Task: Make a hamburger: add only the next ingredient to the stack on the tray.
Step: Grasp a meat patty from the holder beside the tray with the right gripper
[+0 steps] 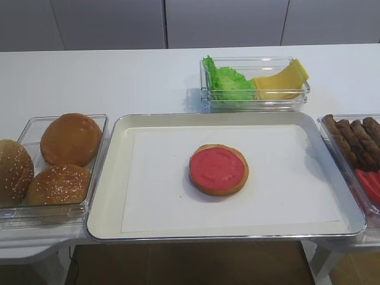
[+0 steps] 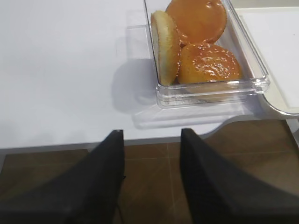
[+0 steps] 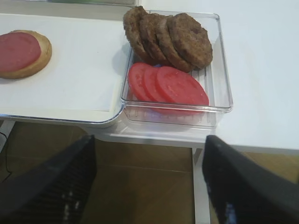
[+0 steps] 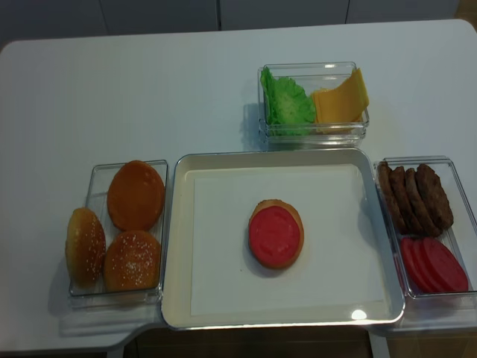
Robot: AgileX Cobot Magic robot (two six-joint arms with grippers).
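I see patties (image 3: 170,39) leaning above tomato slices (image 3: 168,86) right of tray (image 4: 179,246); both claws released, grasping nothing.

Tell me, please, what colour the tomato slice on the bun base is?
Red, a smooth pinkish-red disc on the tan bun base; clearest in the overhead view.

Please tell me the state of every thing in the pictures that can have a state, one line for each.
Bun base: flat on the tray, red tomato slice on top, no patty yet.
Patties: leaning in a row in their tub.
Red slices: overlapping, same tub.
Left end effector: open, empty.
Right end effector: open, empty.
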